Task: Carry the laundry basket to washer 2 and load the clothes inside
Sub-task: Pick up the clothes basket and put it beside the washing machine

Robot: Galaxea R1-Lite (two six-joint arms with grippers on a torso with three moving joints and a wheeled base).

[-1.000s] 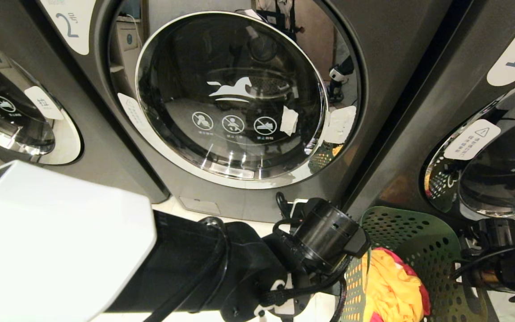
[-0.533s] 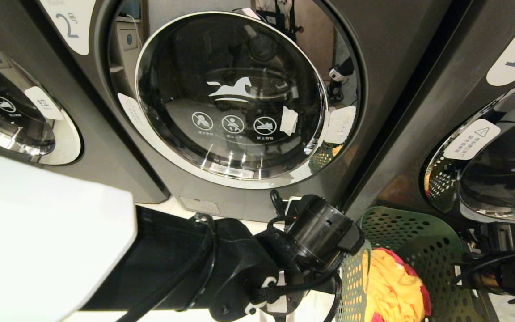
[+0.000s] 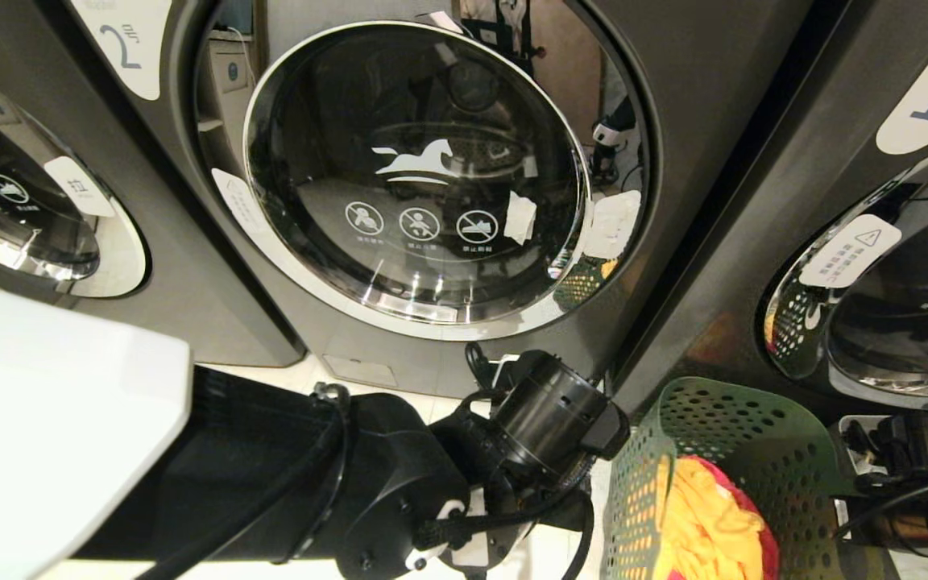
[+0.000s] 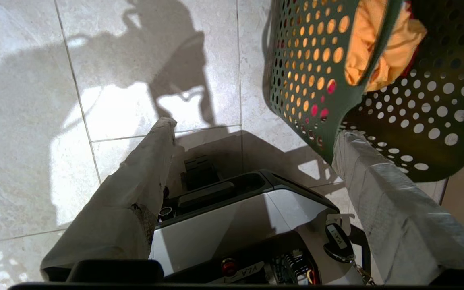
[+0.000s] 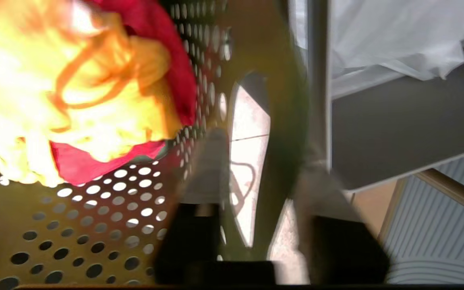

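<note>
1. The floor [image 4: 34, 100] was pale stone tile with thin grout lines, lit brightly enough to carry hard shadows of the arms.
2. A row of dark grey front-loading machines filled the head view; washer 2 [image 3: 424, 177] stood straight ahead with its round chrome-rimmed glass door shut, a white horse mark and three round warning symbols on the glass.
3. The laundry basket [image 3: 722, 435] sat low at the right of the head view, near the foot of washer 2 and in front of washer 1 [image 3: 899, 266]; it was dark green, dotted with round holes, with an oval handle cut-out.
4. The clothes [image 3: 706, 524] lay inside it, a bright yellow garment bunched over a pink-red one.
5. The left gripper [image 4: 252, 141] hung over the tiles just beside the basket's outer wall, its two wrapped fingers spread wide apart with nothing between them; one finger looked to touch the wall.
6. The right gripper [image 5: 262, 161] straddled the basket's rim at the handle cut-out, one finger inside and one outside, the fingers parted and not squeezing the plastic.
7. White bag-like material [image 5: 385, 36] lay beyond the basket on the right side.
</note>
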